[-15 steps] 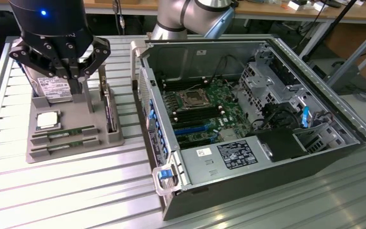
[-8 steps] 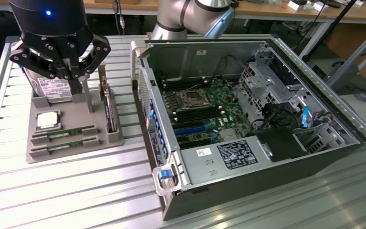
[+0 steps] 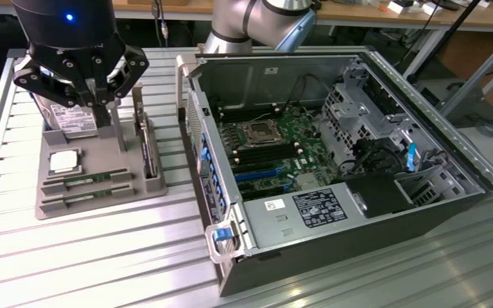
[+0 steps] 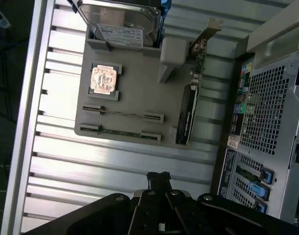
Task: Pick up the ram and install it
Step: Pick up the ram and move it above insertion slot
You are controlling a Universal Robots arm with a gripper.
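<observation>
The gripper (image 3: 101, 112) hangs above the grey holder (image 3: 144, 189), over its hard-drive (image 3: 65, 119) end. In the wrist view its fingertips (image 4: 159, 178) are pressed together with nothing between them. The ram (image 3: 88, 179) (image 4: 122, 113) stands on edge in the holder's slot just beside the processor (image 3: 65, 162) (image 4: 105, 79), and a second stick (image 3: 88, 194) (image 4: 120, 131) fills the next slot outward. The exterior view looks into the open computer case (image 3: 400, 218) beside the holder, showing its motherboard (image 3: 272, 151). From the wrist camera the case (image 4: 266, 107) presents its perforated rear panel, and a graphics card (image 4: 188, 115) stands along the holder's edge nearest it.
</observation>
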